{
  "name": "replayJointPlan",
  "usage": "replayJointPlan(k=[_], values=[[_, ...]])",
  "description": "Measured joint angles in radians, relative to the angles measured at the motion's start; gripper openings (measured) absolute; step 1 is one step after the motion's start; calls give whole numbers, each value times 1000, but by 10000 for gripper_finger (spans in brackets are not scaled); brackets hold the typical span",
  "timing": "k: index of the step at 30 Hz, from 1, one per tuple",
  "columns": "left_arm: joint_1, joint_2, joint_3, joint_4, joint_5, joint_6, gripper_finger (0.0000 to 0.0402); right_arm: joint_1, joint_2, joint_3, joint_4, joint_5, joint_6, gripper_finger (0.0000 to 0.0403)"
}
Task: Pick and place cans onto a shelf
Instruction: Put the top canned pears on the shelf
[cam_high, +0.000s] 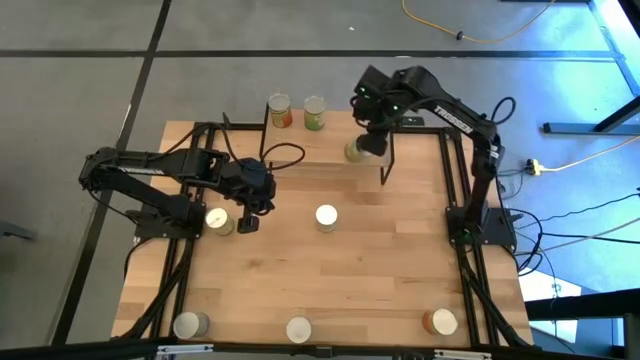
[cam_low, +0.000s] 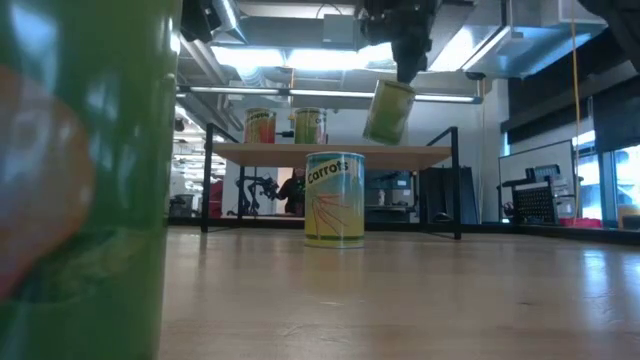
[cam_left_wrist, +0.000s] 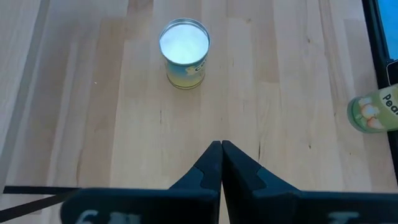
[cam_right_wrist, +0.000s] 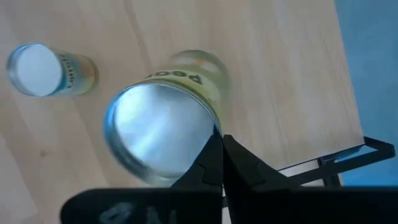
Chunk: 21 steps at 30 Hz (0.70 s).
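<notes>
The shelf, a wood board on black legs, stands at the table's far edge. Two cans stand upright on the board. My right gripper is shut on a pale green can, which hangs tilted just above board height toward the shelf's right part. A "Carrots" can stands mid-table. My left gripper is shut on nothing, above the table's left half beside another can. My right gripper pinches the pale green can by the rim of its silvery top between its two shut fingers. The fingers come from above, pointing down. The can hangs below them, tilted and lifted clear of the table and the shelf.
Three more cans stand along the table's near edge. One of them fills the low view's left side as a green wall. Black frame bars run along the table's sides.
</notes>
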Motion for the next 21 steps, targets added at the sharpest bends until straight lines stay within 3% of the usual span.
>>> replayJointPlan(k=[21], values=[[0, 0, 0, 0, 0, 21, 0, -20, 16, 0, 53, 8, -52, 11]])
